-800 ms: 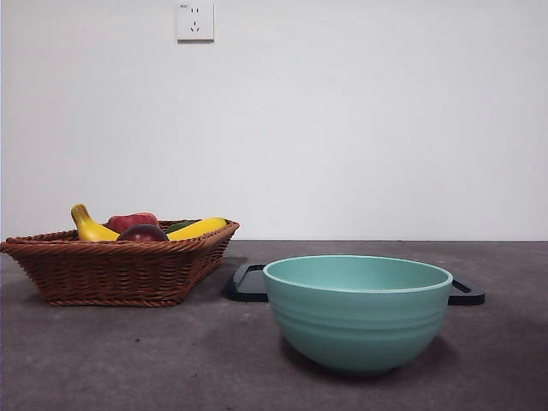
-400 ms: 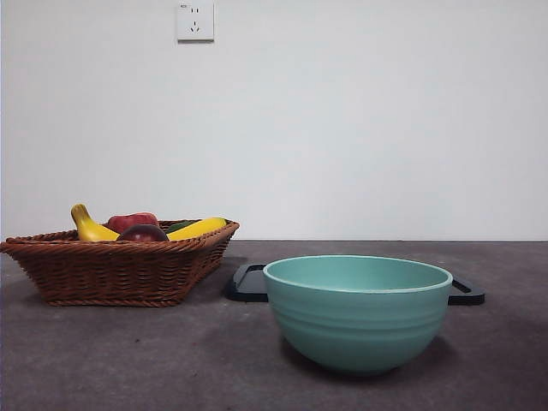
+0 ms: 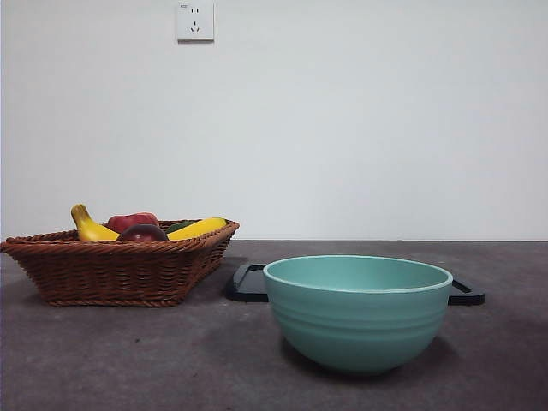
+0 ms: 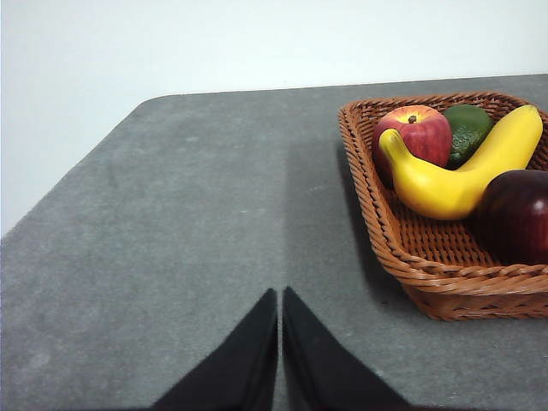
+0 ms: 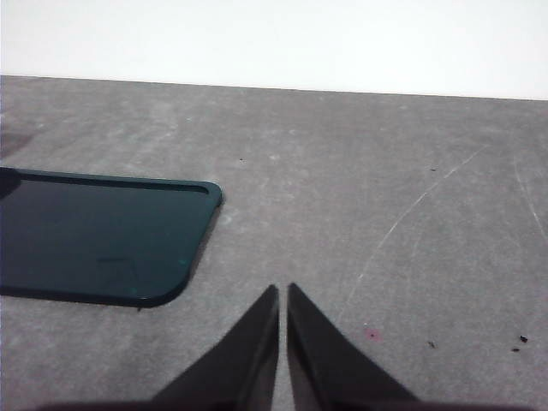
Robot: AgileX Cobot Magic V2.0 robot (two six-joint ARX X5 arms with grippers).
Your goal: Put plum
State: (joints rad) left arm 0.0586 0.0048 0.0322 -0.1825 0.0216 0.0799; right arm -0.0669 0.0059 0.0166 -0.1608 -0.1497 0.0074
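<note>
The plum (image 3: 143,233) (image 4: 519,216), dark maroon and shiny, lies in the brown wicker basket (image 3: 111,272) (image 4: 428,270) at the left of the front view, beside a yellow banana (image 4: 454,175). My left gripper (image 4: 280,295) hovers shut over bare grey table, off to the side of the basket and apart from it. My right gripper (image 5: 282,291) is shut over the table near a dark tray (image 5: 94,235). Neither arm shows in the front view.
A teal bowl (image 3: 358,312) stands near the front, with the dark tray (image 3: 248,284) behind it. The basket also holds a red apple (image 4: 414,133) and a green fruit (image 4: 468,128). A white wall backs the table.
</note>
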